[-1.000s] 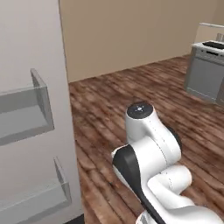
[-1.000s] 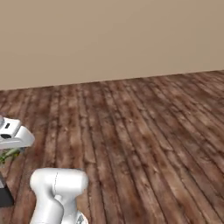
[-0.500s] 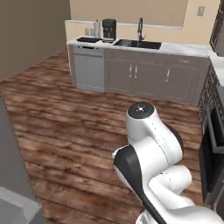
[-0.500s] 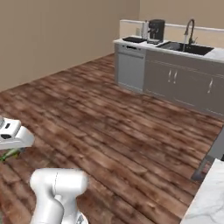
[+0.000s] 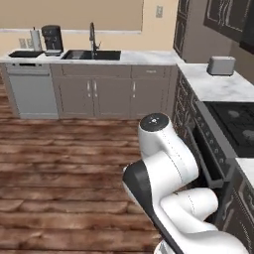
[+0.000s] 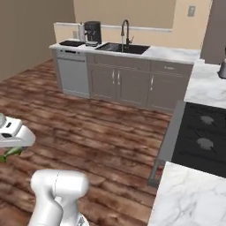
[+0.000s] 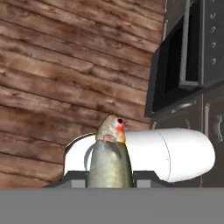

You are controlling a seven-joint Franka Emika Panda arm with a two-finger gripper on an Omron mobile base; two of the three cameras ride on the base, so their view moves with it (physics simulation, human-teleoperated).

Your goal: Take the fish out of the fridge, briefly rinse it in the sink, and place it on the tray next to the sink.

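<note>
Both base views now face the sink (image 5: pixel 94 54), fish (image 7: pixel 109 162) gripped.

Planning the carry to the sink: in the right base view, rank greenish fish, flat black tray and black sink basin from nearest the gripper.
1. Greenish fish, held in the gripper.
2. Flat black tray, counter's left end.
3. Black sink basin, farther right.

Even, soft rendered light fills the kitchen; shadows are faint. All three views look coarse and slightly blurred, the far counter (image 5: pixel 149 57) softest, without glare or edge distortion.
</note>
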